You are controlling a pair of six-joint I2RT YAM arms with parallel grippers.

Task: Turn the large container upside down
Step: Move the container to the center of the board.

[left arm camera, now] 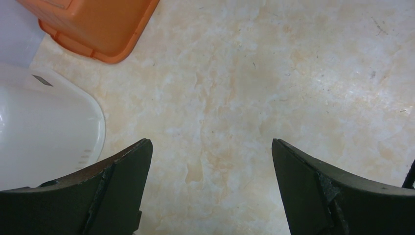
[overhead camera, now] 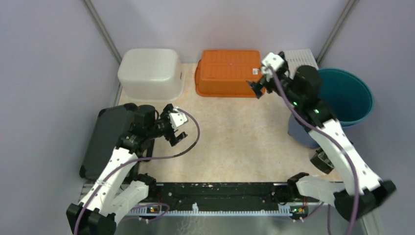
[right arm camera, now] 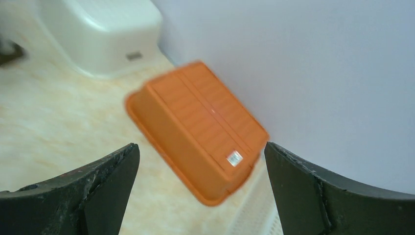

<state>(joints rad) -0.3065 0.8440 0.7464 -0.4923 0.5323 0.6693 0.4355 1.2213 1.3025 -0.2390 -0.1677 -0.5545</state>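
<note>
Right gripper (right arm camera: 202,145) and left gripper (left arm camera: 210,142) are standing wide, empty; orange bin (overhead camera: 227,72), upper centre, is lying bottom-up; I am planning withdrawal without nudging.

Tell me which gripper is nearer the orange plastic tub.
Right. The right gripper hangs open by the right end of the orange plastic tub; the left gripper is open over the marbled tabletop, nearer the white plastic tub.

place: robot lab test cell | enclosure: plain pale wall panels (overhead camera: 44,63) joined by slanted metal struts (overhead camera: 102,29) | surface: beige marbled tabletop (overhead camera: 235,132) | fixtures: left arm (overhead camera: 115,164) and right arm (overhead camera: 342,144) bolted by a black base rail (overhead camera: 220,188) at the near edge | props: plastic white tub (overhead camera: 149,73), orange tub (overhead camera: 227,73), teal bucket (overhead camera: 350,95)
</note>
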